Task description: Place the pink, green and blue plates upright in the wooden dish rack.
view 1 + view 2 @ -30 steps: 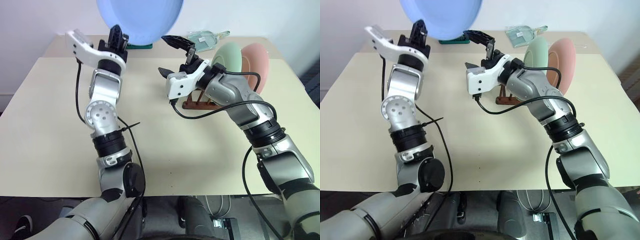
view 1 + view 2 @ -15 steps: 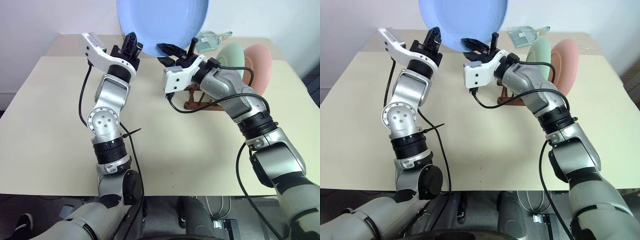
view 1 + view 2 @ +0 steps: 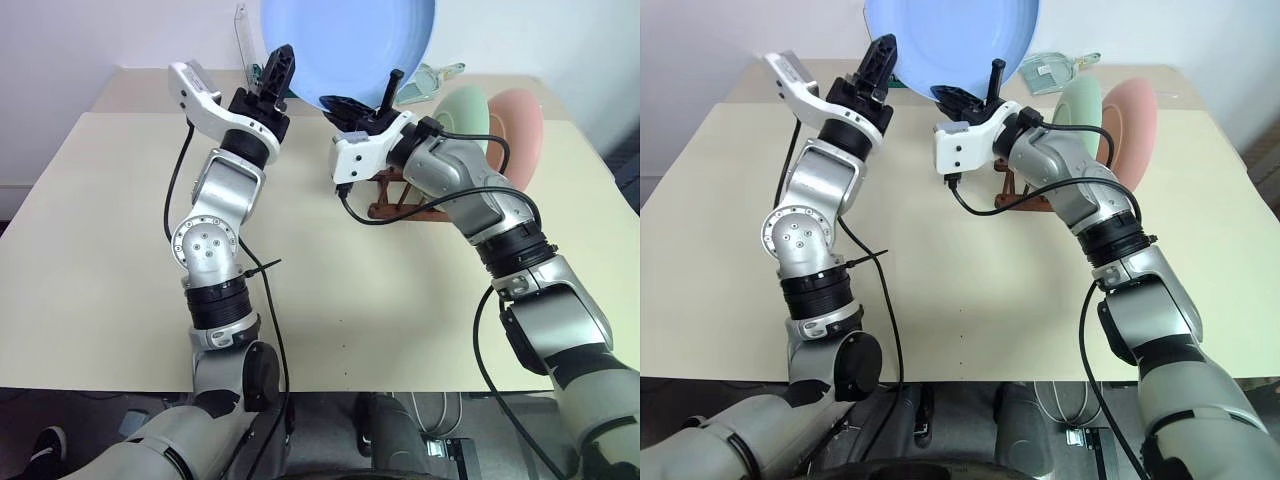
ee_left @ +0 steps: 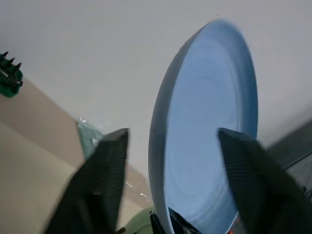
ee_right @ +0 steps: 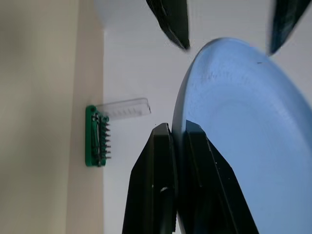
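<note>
The light blue plate (image 3: 350,45) is held upright in the air above the table's far side. My right gripper (image 5: 176,127) is shut on its lower rim. My left gripper (image 4: 173,139) is open, with one finger on each side of the plate's left edge and gaps showing between the fingers (image 4: 109,161) and the plate. The green plate (image 3: 462,115) and the pink plate (image 3: 518,120) stand upright side by side in the wooden dish rack (image 3: 392,207), just right of my right gripper. My right arm hides part of the rack.
A green bit holder (image 5: 96,136) with a raised clear lid stands at the back, behind my left gripper. A pale green scoop-like object (image 3: 1045,70) lies on the far table behind the rack. The cream table (image 3: 90,250) stretches wide on the near and left sides.
My right gripper closed on the blue plate's lower rim, and then my left gripper opened and let go of the plate. The plate has shifted to the right.
</note>
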You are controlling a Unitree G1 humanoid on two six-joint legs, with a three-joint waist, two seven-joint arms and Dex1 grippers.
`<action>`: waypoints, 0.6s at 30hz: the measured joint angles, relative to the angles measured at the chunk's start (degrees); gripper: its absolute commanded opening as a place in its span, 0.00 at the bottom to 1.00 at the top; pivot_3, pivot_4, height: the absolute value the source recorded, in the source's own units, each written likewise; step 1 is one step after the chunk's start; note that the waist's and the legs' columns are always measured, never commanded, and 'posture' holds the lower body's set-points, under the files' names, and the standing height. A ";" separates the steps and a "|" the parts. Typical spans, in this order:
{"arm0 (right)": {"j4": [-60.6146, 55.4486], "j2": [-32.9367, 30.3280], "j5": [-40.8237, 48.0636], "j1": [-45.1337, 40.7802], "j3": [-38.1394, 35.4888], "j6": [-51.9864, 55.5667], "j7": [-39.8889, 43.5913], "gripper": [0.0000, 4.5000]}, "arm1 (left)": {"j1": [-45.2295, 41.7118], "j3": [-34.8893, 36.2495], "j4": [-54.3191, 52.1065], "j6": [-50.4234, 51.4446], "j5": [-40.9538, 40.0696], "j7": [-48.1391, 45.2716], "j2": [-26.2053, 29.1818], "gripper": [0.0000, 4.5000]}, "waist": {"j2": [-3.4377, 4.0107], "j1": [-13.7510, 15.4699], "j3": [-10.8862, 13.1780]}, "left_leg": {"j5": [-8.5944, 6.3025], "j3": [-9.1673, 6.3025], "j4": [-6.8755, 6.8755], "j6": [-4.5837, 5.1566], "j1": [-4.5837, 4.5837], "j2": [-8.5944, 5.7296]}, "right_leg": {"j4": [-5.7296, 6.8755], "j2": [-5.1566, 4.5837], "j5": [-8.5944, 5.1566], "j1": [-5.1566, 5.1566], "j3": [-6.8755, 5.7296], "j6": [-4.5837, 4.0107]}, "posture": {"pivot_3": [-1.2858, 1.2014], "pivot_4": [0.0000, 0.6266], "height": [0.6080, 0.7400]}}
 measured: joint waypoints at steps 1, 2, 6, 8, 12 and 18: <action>0.05 -0.61 0.11 0.00 -0.62 0.28 0.00 0.00 | 0.00 0.05 0.00 0.00 -0.02 -0.53 1.54 0.99 | 0.00 -0.04 0.00 | 0.00 0.00 0.00 0.00 0.00 0.00 | 0.00 0.00 0.00 0.00 0.00 0.00 | 0.52 0.24 0.88; 0.14 -0.85 0.52 -0.01 -1.45 0.67 0.03 0.00 | 0.21 -0.55 -0.07 -0.32 0.99 -1.78 3.27 0.99 | 0.00 -0.04 0.00 | 0.00 0.00 -0.01 0.00 0.00 0.00 | -0.01 0.00 0.00 0.00 0.00 0.00 | 0.52 0.24 0.88; 0.02 -0.55 6.33 -0.01 -6.03 1.62 0.87 0.00 | 0.80 -4.92 -1.07 -1.76 6.58 -10.17 12.18 0.99 | 0.02 -0.17 0.00 | 0.00 0.01 -0.04 0.00 0.00 0.01 | -0.09 0.02 0.00 0.02 0.00 0.00 | 0.52 0.24 0.88; -0.68 1.88 13.75 -0.01 -9.83 2.88 2.50 0.00 | 0.98 -5.00 -0.67 -2.49 7.58 -13.20 15.09 0.99 | 0.01 -0.33 0.00 | 0.00 0.00 -0.07 -0.01 -0.01 0.03 | -0.10 0.03 0.02 0.02 -0.02 -0.03 | 0.52 0.24 0.88; -9.17 11.21 42.67 -1.17 -20.22 14.52 10.63 0.00 | 1.88 -6.39 2.26 -5.02 12.49 -21.92 22.60 0.99 | 0.07 -1.33 0.02 | 0.01 -0.02 -0.12 -0.02 0.01 0.09 | 0.14 0.07 0.02 0.01 -0.05 -0.03 | 0.52 0.24 0.88; -19.90 13.56 85.66 -4.96 -37.49 47.86 7.38 0.00 | 5.14 -9.16 6.44 -9.84 17.80 -36.19 29.39 0.99 | 0.05 -0.71 0.00 | -0.07 -0.05 -0.06 0.13 0.00 0.08 | 0.14 0.03 0.02 0.08 -0.10 -0.04 | 0.52 0.24 0.88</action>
